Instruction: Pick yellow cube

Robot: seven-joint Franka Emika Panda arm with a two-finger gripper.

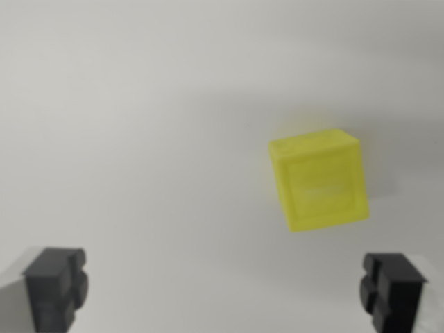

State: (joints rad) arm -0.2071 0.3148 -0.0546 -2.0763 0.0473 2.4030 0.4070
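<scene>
Yellow cube (318,180), translucent and slightly blurred, sits alone on a pale grey bench (139,104), at about two o'clock from the centre of the wrist view. The tool (224,291) is spread wide, grasping nothing: one dark fingertip (57,286) shows at seven o'clock, the other at five o'clock. The cube lies beyond the fingertips, nearer the five o'clock one, touching neither.

— Is the light harsh?
— No, soft and even, bright on the pale grey matte surface (139,104) — no glare.
— And sharpness?
— Everything is blurred; the translucent yellow plastic cube (319,179) glows with fuzzy edges, a faint shadow on the wrist view's right.
</scene>
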